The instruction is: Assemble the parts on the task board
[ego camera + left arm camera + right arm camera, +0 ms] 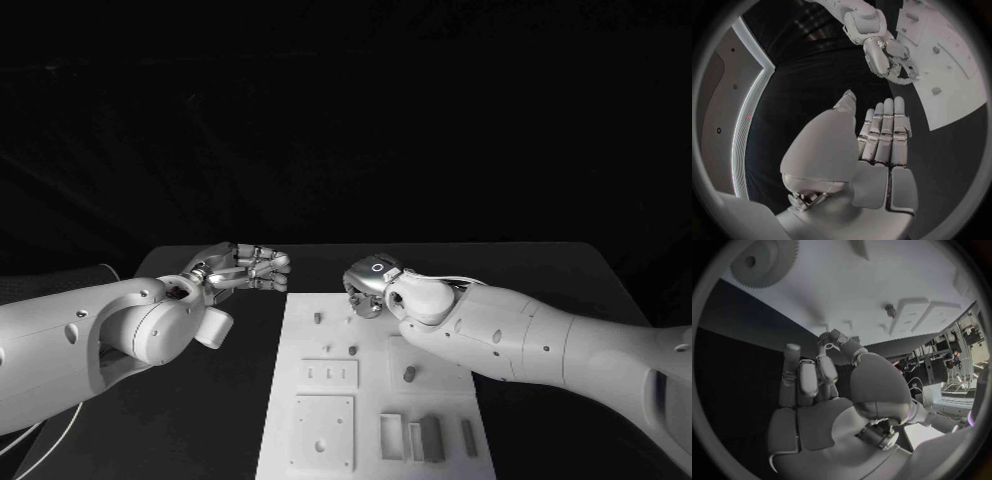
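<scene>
The task board [378, 400], a flat white plate, is laid on the black table [216, 420], long side running away from the robot. Raised rectangular plates and small trays sit on its near end: a large square one [323, 430], a smaller one with slots [329, 373], and narrow upright trays at near right, where a grey bar [431, 438] lies. Small grey parts are scattered on the matte surface: a short peg [410, 374] on the right plate, and smaller pegs [319, 318] further back.

The left hand [245, 268] is held over the table just beside the board's far left corner, nothing gripped; in the left wrist view its fingers [884, 132] are seen straight and pressed together, thumb alongside.

The right hand [369, 285] is positioned over the board's far edge. In the right wrist view a small toothed gear [825, 337] is pinched at its fingertips [834, 340], remaining fingers mostly curled. A larger toothed gear [761, 262] is lying flat on the board.
</scene>
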Available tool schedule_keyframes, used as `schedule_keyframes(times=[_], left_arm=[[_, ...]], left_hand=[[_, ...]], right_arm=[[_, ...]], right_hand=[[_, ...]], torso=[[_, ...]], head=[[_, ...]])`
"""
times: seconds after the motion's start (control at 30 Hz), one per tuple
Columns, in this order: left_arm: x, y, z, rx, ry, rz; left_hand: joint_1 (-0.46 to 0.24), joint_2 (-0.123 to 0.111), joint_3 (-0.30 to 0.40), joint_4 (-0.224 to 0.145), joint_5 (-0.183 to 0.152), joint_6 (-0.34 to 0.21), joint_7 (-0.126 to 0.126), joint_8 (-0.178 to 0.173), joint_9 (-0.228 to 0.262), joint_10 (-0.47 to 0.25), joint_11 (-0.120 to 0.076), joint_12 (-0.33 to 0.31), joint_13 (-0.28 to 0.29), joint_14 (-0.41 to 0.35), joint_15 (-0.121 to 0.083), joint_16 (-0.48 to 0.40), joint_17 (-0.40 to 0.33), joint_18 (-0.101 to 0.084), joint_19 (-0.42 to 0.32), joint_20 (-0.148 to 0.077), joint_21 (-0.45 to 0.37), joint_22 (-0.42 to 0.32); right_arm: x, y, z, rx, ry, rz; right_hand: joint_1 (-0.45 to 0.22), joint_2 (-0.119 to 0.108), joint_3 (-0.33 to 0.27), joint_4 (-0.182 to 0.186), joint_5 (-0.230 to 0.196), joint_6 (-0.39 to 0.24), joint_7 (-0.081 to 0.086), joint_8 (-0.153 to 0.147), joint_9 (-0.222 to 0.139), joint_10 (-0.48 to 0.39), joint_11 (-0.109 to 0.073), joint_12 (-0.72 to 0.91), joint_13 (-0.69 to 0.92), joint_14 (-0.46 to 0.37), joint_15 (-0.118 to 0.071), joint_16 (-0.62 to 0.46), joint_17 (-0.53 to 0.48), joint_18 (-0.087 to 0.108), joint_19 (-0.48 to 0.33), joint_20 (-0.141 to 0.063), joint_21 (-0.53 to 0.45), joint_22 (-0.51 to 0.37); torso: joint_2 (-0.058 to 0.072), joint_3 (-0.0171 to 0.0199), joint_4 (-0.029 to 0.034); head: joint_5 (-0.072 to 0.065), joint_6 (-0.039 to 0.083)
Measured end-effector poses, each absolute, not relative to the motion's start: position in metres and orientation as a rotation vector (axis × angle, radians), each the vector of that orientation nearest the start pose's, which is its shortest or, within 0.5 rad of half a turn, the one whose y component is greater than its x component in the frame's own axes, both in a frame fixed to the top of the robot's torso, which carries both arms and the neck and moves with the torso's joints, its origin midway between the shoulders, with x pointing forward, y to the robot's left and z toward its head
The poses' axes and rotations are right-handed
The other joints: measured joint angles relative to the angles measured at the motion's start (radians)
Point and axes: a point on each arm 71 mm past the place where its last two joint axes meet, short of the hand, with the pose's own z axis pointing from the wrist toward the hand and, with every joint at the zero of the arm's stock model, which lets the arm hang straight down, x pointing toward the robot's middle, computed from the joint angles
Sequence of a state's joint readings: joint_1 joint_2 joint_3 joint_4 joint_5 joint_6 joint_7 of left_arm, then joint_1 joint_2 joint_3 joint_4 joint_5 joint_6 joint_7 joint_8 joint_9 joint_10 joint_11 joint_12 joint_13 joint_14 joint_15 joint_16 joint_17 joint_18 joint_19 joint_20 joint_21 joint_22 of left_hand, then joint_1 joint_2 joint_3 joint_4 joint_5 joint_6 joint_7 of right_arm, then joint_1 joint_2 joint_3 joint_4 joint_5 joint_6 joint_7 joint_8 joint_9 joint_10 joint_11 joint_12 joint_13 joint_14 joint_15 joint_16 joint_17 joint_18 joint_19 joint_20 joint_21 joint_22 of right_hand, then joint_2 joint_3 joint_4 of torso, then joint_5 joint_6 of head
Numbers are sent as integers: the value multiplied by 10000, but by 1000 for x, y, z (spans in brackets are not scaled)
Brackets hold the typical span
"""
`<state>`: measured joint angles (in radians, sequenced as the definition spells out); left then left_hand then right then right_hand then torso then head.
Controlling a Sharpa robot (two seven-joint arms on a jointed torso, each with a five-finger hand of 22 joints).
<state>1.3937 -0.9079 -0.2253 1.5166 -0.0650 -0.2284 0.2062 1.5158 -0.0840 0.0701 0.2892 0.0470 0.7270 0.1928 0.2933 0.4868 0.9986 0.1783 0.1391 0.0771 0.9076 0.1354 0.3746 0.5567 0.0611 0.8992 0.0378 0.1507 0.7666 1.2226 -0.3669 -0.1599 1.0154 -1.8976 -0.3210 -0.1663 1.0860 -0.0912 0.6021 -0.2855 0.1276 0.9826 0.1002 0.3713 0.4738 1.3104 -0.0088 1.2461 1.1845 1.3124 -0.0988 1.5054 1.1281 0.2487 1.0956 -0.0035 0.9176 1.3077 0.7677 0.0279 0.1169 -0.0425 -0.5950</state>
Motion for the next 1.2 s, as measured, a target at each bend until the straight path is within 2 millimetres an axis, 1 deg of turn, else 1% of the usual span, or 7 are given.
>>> schedule_keyframes(times=[0.33,0.53,0.6,0.63,0.8,1.1,1.2], left_arm=[[496,243,-164,-10292,16589,-13618],[496,243,-163,-10288,16590,-13617],[496,243,-163,-10285,16588,-13618],[496,243,-163,-10284,16587,-13618],[497,243,-163,-10274,16580,-13619],[497,243,-160,-10228,16554,-13646],[497,242,-160,-10220,16563,-13663]], left_hand=[[0,0,0,0,0,0,0,0,-8,0,0,-8,-9,0,0,-38,9,-27,0,0,-39,0],[0,0,0,0,0,0,0,0,-18,0,0,-8,-9,0,0,-38,8,-73,0,0,-40,1],[0,0,0,0,0,0,0,0,-18,0,0,-8,-9,-1,0,-38,9,-48,0,0,-40,1],[0,0,0,0,0,0,0,0,-18,0,0,-8,-9,-1,0,-38,12,1,0,0,-40,1],[0,0,-23,23,0,0,0,0,-18,0,0,-8,-8,-1,0,-38,18,54,0,0,-40,-9],[0,0,-23,23,0,0,0,0,-27,0,0,-8,-16,-1,0,-38,18,60,0,1,-39,-7],[0,0,-23,23,0,0,0,0,-27,33,33,-8,-17,-1,-1,-38,17,57,0,1,-39,-7]], right_arm=[[547,-91,-230,-6298,15293,3071],[547,-91,-230,-6309,15325,3061],[546,-90,-230,-6312,15334,3072],[546,-90,-230,-6314,15337,3079],[546,-88,-230,-6323,15339,3114],[545,-85,-230,-6352,15349,3171],[545,-85,-231,-6354,15357,3167]], right_hand=[[0,0,27,-30,0,-30,3,-1,56,0,0,0,-6,-12,12,0,-7,1,-1,1,0,-1],[0,0,26,-30,-1,2,35,-6,51,0,0,0,-7,-14,14,0,-21,2,-1,1,0,-2],[0,0,26,-31,-2,2,35,-7,51,0,0,0,-6,-15,15,0,-21,3,-1,2,0,-1],[0,0,25,-31,-2,2,35,-7,51,0,0,0,-6,-15,14,0,-21,3,-1,2,0,-2],[-1,0,24,-31,-8,1,36,-11,50,0,0,0,-6,-16,15,0,-29,3,-2,2,0,-2],[-1,-1,54,-1,-9,-14,48,-65,30,0,0,0,-6,-17,17,0,-29,4,-3,3,0,-2],[-15,-15,54,0,-9,-15,48,-66,32,0,0,0,-5,-28,28,0,-31,4,-3,3,0,-3]], torso=[[-12,-2,-1],[-8,-12,-7],[-7,-12,-9],[-6,-12,-11],[-3,-20,-8],[8,-27,-1],[9,-27,-1]], head=[[20,-28],[54,-30],[57,-30],[61,-30],[60,-38],[52,-84],[61,-105]])
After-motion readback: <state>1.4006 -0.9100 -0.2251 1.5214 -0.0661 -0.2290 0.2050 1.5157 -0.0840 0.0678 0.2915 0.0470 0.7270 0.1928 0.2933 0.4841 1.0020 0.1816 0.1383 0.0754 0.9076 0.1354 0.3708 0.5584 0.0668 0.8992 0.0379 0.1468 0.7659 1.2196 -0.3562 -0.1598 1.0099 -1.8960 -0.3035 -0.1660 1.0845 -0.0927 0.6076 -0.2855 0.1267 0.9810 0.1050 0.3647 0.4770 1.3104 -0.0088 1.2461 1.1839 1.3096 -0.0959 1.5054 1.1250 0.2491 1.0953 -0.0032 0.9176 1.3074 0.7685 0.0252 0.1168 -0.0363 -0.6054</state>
